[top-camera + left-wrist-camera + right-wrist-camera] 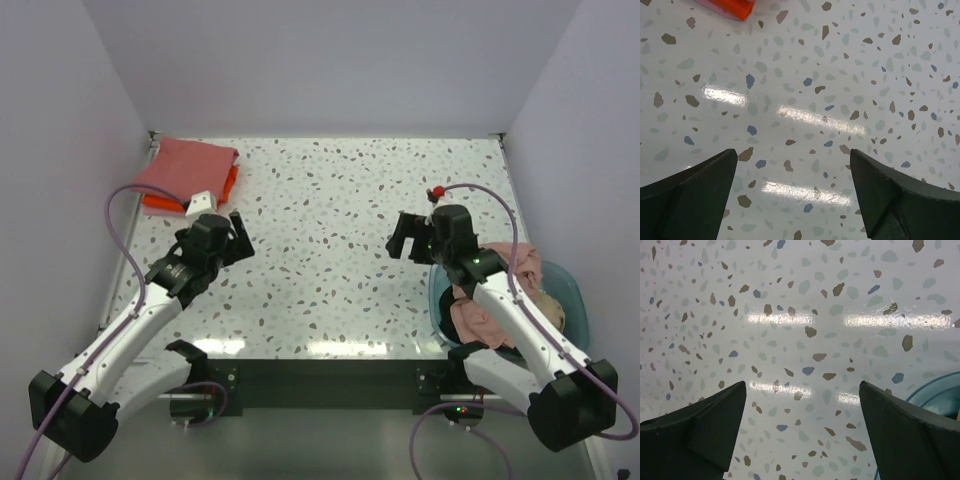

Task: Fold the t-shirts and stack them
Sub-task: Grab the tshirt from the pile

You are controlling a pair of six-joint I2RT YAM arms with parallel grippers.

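- Nearest us, the left gripper hangs over the speckled white table, its black fingers spread wide and gripping nothing.
- The right gripper is just as wide apart and empty, near the translucent blue plastic tub.
- At the far left corner we see a folded coral red t-shirt lying on a folded orange t-shirt.
- A crumpled dusty pink t-shirt and a tan t-shirt sit in the tub.
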